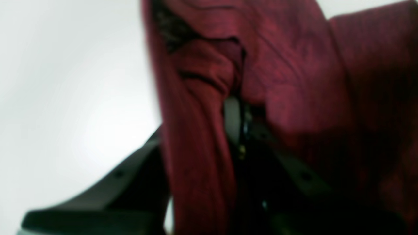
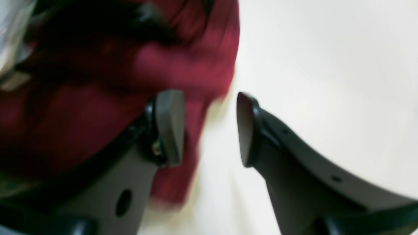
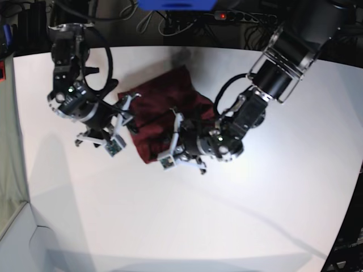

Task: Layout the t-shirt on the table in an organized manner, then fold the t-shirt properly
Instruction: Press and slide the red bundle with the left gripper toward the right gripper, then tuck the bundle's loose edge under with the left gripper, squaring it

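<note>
**1 shirt bunched on the table, 2 grippers at its edges**

You have 1 t-shirt (image 3: 164, 113) in view, a dark red garment lying crumpled in a wrinkled heap on the far-middle part of the 1 white table (image 3: 187, 226). It is not spread flat; folds overlap across its middle.

Your 2 arms flank it. Your left gripper (image 3: 177, 131) sits on the near edge of the cloth. In the left wrist view its jaws are nearly together with a fold of the t-shirt (image 1: 202, 107) pinched between them, and the cloth drapes over the left-hand finger, hiding its tip.

Your right gripper (image 2: 210, 127) is at the shirt's other side. In the right wrist view its 2 fingers stand well apart with nothing between them. 1 fingertip (image 2: 169, 127) shows against the red cloth (image 2: 98, 114), the other against bare table (image 2: 326, 65). The blur keeps you from telling whether that first fingertip touches the fabric.
</note>
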`<state>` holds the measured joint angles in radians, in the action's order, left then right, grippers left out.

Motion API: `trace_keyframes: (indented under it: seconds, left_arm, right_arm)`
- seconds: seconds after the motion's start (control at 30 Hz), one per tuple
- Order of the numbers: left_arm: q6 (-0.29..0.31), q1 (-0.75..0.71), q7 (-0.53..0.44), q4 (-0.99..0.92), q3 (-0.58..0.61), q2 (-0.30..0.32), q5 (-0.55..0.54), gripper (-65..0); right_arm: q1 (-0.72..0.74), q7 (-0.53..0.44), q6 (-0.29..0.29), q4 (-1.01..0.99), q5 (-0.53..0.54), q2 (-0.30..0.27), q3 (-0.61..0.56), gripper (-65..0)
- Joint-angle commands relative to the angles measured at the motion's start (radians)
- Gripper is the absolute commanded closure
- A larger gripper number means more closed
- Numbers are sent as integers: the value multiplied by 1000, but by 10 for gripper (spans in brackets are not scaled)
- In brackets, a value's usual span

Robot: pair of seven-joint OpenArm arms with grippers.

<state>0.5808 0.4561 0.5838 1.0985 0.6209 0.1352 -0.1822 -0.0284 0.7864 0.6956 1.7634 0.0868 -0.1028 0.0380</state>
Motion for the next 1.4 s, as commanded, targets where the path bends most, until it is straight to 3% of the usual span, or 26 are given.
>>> trace_keyframes:
  seconds: [0.0,0.23,0.47,0.73,1.0,1.13,1.37]
  left_arm:
    - [-6,48,-29,13,23,-1,0,-5]
    - [-6,86,-46,13,89,-38,2,-5]
    - [-6,128,-46,-33,96,-76,2,-35]
    - [-14,163,-104,-149,87,-130,2,-223]
    - [-17,221,-130,-143,80,-136,0,-560]
    - [-17,221,-118,-139,-48,-133,-3,-625]
    - [-15,66,52,-44,-522,-102,-10,-625]
  right_arm:
    - [15,-22,3,19,14,-4,23,-269]
    - [-3,-20,3,17,14,-4,188,-269]
    - [-48,-22,3,20,17,-18,210,-269]
    - [-74,-22,3,48,14,-18,210,-269]
    - [-92,-22,3,80,14,-16,210,-269]
    - [-92,-22,3,79,14,-15,210,-269]
    - [-83,-23,3,77,14,-15,210,-269]
